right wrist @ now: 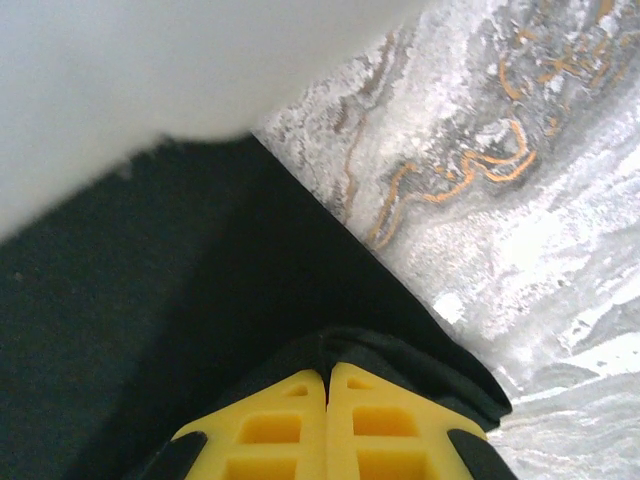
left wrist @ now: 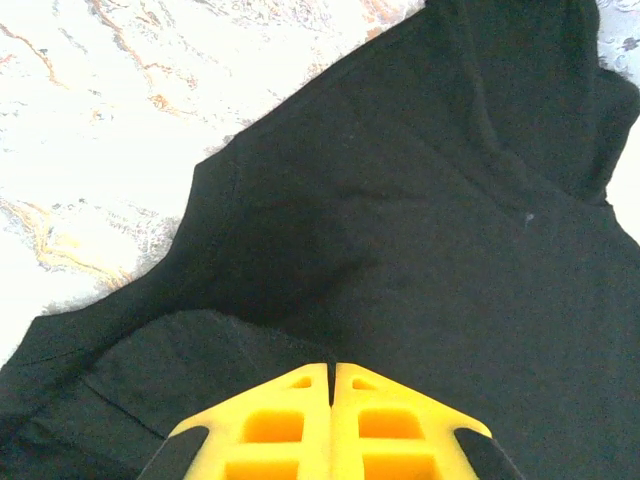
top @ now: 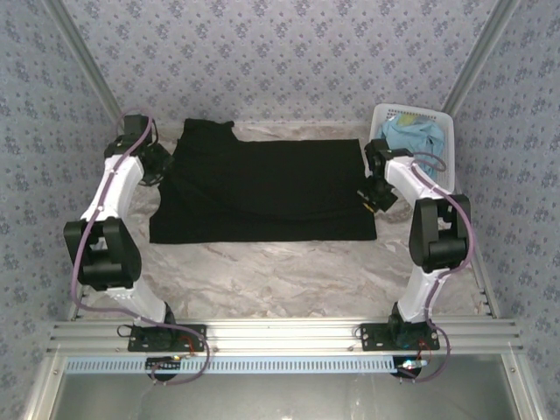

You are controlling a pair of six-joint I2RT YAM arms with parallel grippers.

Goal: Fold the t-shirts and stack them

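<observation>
The marbled table (top: pixel 280 271) is carrying the black t-shirt (top: pixel 262 188), which is lying spread flat across its far half, with no print showing. The white basket (top: pixel 444 118) is sitting in the far right corner and holding the light blue t-shirt (top: pixel 411 133), bunched inside. The left gripper (left wrist: pixel 331 368) is pinching a raised fold at the black shirt's left side, jaws closed on cloth. The right gripper (right wrist: pixel 327 372) is clamping the hem at its right edge. The black shirt seems to be just getting laid down. Next, both arms should be opening their grippers and letting go of the cloth.
</observation>
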